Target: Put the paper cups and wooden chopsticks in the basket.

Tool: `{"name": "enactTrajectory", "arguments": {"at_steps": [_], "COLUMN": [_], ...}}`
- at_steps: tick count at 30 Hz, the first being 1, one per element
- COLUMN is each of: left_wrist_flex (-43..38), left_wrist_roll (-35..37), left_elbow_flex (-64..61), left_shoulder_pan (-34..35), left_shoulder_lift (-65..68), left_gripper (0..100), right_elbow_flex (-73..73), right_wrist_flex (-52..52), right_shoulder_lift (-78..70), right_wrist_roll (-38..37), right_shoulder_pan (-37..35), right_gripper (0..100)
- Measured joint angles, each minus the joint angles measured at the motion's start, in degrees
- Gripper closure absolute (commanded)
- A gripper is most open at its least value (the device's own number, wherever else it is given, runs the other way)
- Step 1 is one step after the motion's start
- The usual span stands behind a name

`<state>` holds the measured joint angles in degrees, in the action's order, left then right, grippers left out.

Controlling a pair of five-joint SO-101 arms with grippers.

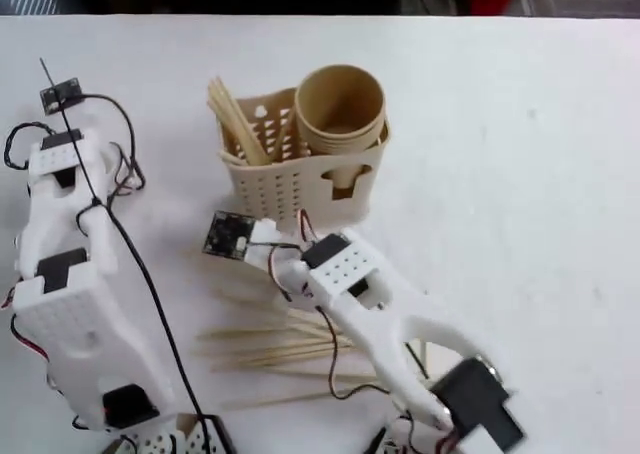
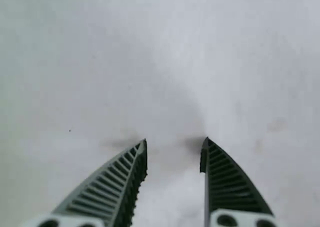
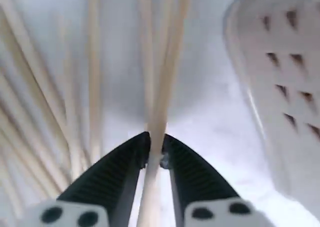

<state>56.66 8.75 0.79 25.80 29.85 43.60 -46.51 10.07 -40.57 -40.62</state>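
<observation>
1. Right wrist view: the right gripper [image 3: 155, 142] is being pressed together on a thin pair of wooden chopsticks [image 3: 159, 97], which are being pinched between the jaws just beside the basket [image 3: 280, 87] wall.
2. Loose chopsticks [image 1: 260, 354] are being shown fanned across the table [image 1: 520, 174] beneath the right arm, near the basket's front. Only a few are probably being taken at once, so that the narrow jaws are not being overfilled.
3. Paper cups [image 1: 340, 109] are being held nested inside the basket, with standing sticks [image 1: 235, 124] being propped at its other side; that part is being judged as done.
4. Over bare table, the left gripper [image 2: 173, 144] is being held spread, with nothing being pinched, well apart from the basket, likely so that the right arm is not being crowded.
</observation>
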Motion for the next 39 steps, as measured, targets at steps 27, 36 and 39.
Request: {"name": "enactTrajectory", "arguments": {"at_steps": [27,36,39], "left_wrist_flex": [0.0,0.0,0.0], "left_wrist_roll": [0.0,0.0,0.0], "left_elbow_flex": [0.1,0.1,0.1], "left_shoulder_pan": [0.0,0.0,0.0], "left_shoulder_lift": [0.2,0.2,0.2], "left_gripper": [82,82,82], "right_elbow_flex": [-25.1,-26.6,-26.7], "right_wrist_flex": [6.2,18.0,13.1], "right_shoulder_lift": [29.5,22.1,23.1], "right_wrist_roll": [12.7,15.2,15.1], "right_shoulder_pan": [-2.6,-2.6,-2.4], "right_gripper": [98.1,98.1,98.1]}}
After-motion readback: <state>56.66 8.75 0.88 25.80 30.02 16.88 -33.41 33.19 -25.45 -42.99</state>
